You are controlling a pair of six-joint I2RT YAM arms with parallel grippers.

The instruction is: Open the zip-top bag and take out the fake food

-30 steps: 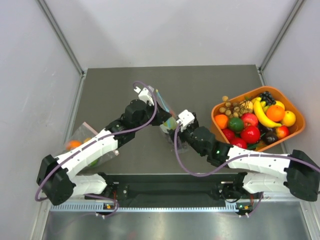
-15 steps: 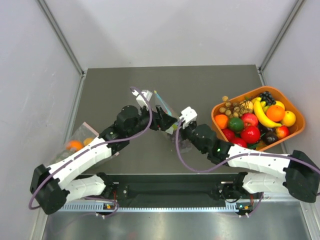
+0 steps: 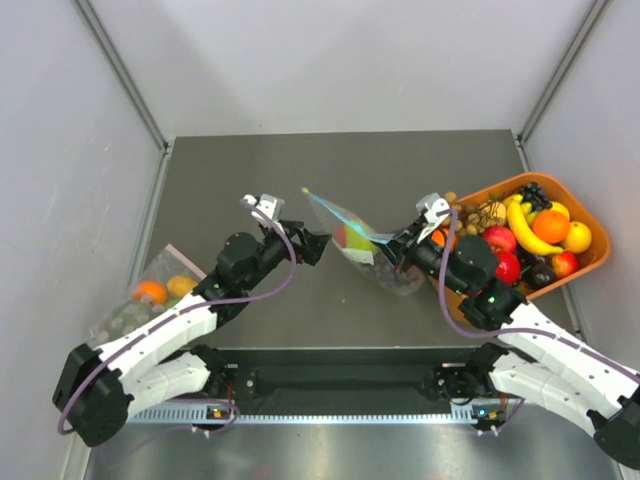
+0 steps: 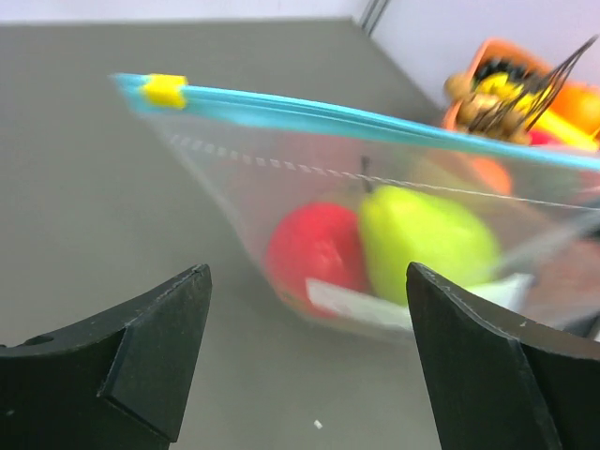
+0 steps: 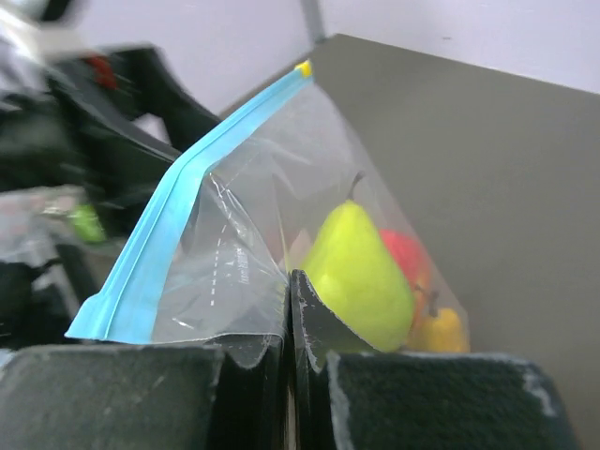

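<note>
The zip-top bag (image 3: 365,252) is a clear bag with a teal zip strip (image 4: 309,110) and a yellow slider (image 4: 166,90). It hangs tilted above the table's middle. My right gripper (image 3: 393,249) is shut on the bag's clear plastic just below the strip (image 5: 178,217). The fake food is inside it: a lime-green pear (image 5: 356,272), a red apple (image 5: 405,255) and a yellow lemon (image 5: 441,328). My left gripper (image 3: 316,241) stands open just left of the bag, nothing between its fingers (image 4: 150,347). The apple (image 4: 314,248) and the pear (image 4: 427,234) lie straight ahead of it.
An orange basket (image 3: 602,258) heaped with plastic fruit stands at the right, close behind my right wrist. A second clear bag (image 3: 150,295) with orange fruit lies at the table's left edge. Grey walls close in on both sides.
My left gripper let go of the bag, opened and drew back to the left. My right gripper shut on the bag and carried it rightward toward the basket.
</note>
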